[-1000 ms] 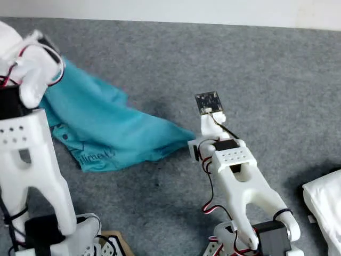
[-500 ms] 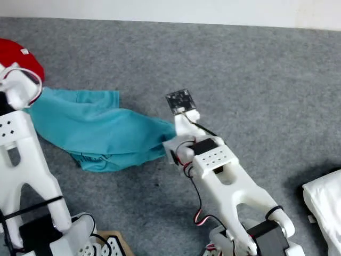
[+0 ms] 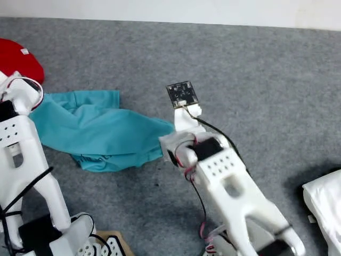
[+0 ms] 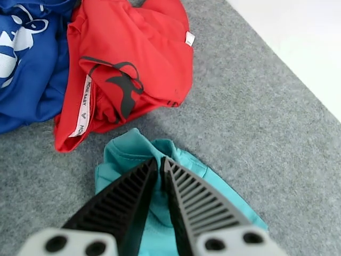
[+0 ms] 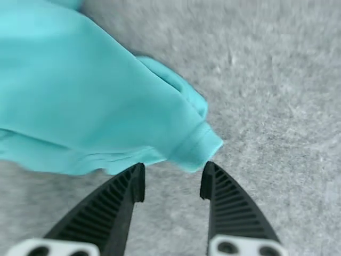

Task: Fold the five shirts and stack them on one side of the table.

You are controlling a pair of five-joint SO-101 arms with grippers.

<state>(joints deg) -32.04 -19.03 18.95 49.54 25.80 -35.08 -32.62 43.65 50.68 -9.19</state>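
Observation:
A teal shirt (image 3: 101, 133) lies crumpled on the grey carpet at the left, stretched out toward the centre. My left gripper (image 4: 160, 160) sits at its left end near the collar, shut with teal cloth (image 4: 128, 154) bunched at the tips. My right gripper (image 5: 171, 180) is open at the shirt's right end, and the hem corner (image 5: 200, 146) lies just ahead of its fingertips. The right arm (image 3: 213, 160) stands in the middle of the table, the left arm (image 3: 21, 138) at the left edge. A red shirt (image 4: 128, 58) and a blue shirt (image 4: 26, 58) lie crumpled beyond the teal one.
The red shirt (image 3: 18, 64) shows at the far left edge. A white folded cloth (image 3: 325, 205) lies at the right edge. Bare grey carpet (image 3: 266, 80) spreads across the back and right. A white strip borders the table's far side.
The left arm brought the lifted teal shirt down onto the carpet, uncovering the red shirt. The right arm swung left with the shirt's right end and let it go.

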